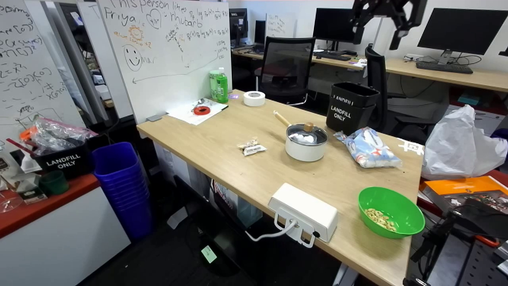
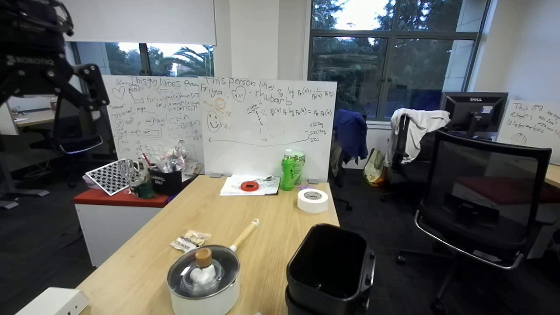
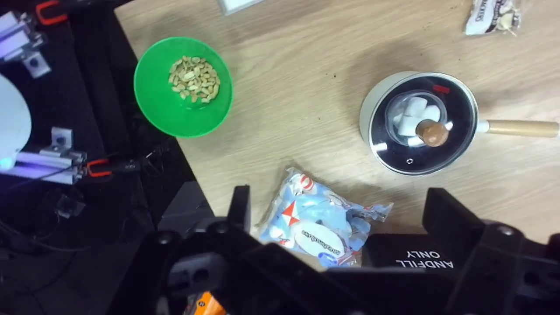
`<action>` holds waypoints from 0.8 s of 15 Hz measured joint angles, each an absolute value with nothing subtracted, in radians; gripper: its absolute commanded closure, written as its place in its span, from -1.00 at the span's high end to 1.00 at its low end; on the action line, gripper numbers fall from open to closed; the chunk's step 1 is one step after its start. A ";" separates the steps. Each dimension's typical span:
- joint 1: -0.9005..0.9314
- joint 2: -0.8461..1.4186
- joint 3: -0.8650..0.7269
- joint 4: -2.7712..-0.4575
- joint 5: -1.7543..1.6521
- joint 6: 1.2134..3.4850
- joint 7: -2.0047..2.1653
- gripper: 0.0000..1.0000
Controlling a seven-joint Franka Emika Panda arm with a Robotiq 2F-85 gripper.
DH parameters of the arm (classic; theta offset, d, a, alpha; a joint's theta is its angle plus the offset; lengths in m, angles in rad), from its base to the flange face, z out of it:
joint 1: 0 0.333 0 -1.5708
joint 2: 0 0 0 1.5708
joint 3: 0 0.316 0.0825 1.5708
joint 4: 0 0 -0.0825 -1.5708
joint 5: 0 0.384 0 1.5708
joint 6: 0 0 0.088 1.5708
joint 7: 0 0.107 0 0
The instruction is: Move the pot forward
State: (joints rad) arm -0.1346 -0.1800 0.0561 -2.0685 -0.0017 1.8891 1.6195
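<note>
While the black fingers (image 3: pixel 446 212) hang spread apart, I count below them, well clear, on the pale wooden surface (image 1: pixel 222 135): one white round pot (image 1: pixel 304 151), glass-lidded, with pale wooden handle (image 1: pixel 281 118); one blue-and-white plastic marshmallow bag (image 1: pixel 371 149); one round bright green plastic bowl (image 1: pixel 401 204).

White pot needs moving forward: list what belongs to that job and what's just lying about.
For the job: white pot, glass lid on it, gripper.
Just lying about: green bowl, blue bag, black bin, white tape roll, small packet.
</note>
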 measured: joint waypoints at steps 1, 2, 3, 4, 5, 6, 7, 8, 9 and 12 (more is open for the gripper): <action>-0.125 -0.134 0.058 -2.044 -0.002 1.912 1.692 1.00; -0.117 -0.086 0.058 -2.017 -0.003 1.933 1.760 1.00; -0.111 -0.036 0.056 -1.986 -0.004 1.951 1.825 1.00; -0.107 0.013 0.051 -1.953 -0.004 1.970 1.885 1.00; -0.102 0.061 0.042 -1.917 -0.005 1.981 1.943 1.00; -0.098 0.106 0.030 -1.880 -0.005 1.988 1.998 1.00; -0.094 0.147 0.016 -1.843 -0.005 1.990 2.048 1.00; -0.089 0.185 0.002 -1.807 -0.005 1.988 2.098 1.00; -0.085 0.213 -0.008 -1.779 -0.005 1.986 2.128 1.00; -0.076 0.229 -0.012 -1.753 -0.004 1.974 2.159 1.00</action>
